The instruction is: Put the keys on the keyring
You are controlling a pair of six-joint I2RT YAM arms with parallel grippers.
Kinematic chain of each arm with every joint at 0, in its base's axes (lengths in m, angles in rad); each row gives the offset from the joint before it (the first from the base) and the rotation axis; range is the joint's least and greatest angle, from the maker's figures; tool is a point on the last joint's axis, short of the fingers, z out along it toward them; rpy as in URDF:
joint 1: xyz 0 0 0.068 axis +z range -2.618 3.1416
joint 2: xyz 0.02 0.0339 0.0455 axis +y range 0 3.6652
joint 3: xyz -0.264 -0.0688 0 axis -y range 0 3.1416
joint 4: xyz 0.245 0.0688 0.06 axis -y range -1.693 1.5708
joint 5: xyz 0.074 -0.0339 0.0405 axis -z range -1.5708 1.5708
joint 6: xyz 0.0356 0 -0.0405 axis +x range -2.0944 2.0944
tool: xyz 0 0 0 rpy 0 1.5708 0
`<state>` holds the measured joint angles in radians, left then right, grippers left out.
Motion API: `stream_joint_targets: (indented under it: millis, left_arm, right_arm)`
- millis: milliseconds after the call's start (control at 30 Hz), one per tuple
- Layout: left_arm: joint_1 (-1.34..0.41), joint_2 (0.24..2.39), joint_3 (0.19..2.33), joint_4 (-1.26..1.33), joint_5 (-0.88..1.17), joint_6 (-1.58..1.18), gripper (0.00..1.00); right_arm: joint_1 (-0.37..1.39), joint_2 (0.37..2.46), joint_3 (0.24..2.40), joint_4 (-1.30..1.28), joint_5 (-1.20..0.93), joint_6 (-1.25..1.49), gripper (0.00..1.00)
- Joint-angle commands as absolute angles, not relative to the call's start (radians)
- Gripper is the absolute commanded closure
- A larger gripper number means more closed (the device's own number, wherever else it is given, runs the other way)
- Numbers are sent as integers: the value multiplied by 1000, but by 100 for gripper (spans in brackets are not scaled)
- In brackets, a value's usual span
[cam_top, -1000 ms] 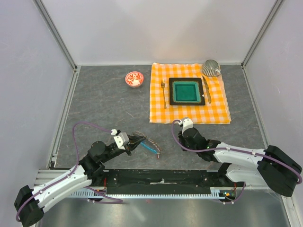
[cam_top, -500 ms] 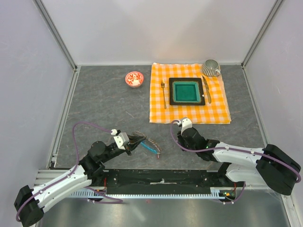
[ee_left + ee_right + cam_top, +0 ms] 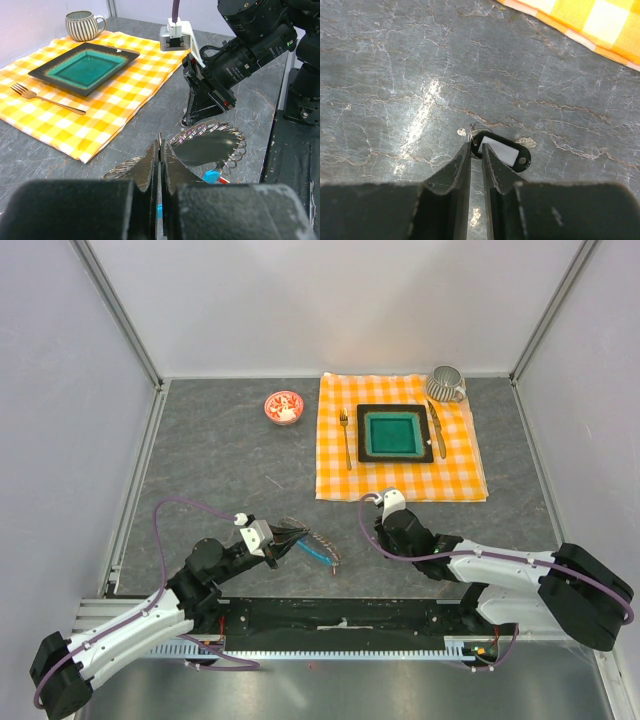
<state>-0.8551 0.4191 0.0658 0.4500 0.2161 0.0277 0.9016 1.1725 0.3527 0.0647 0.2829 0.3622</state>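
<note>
My left gripper is shut on the thin edge of the keyring, a grey coiled-wire loop with a cyan-blue piece, near the front left of the table. In the left wrist view my jaws pinch the metal and the loop reaches right, with a blue tag under it. My right gripper points down at the table just right of the loop. In the right wrist view its tips close on the end of a key's black tag with a white label, lying on the table.
An orange checked cloth lies at the back right with a teal plate, a fork, a knife and a striped mug. A small red-and-white bowl stands at the back middle.
My right arm has edged slightly to the left. My left arm and the keyring have not moved.
</note>
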Motion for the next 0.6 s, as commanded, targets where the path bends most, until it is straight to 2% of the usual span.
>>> stream_joint_targets:
  millis: [0,233,567]
  left_arm:
    - [-856,417,92,512,216,40,98]
    - [-857,419,92,512,213,40,98]
    - [-856,419,92,511,215,40,98]
  right_arm:
    - [908,1178,387,94,305,357,78]
    - [913,1125,410,32,308,359,71]
    - [913,1158,419,21,304,367,73]
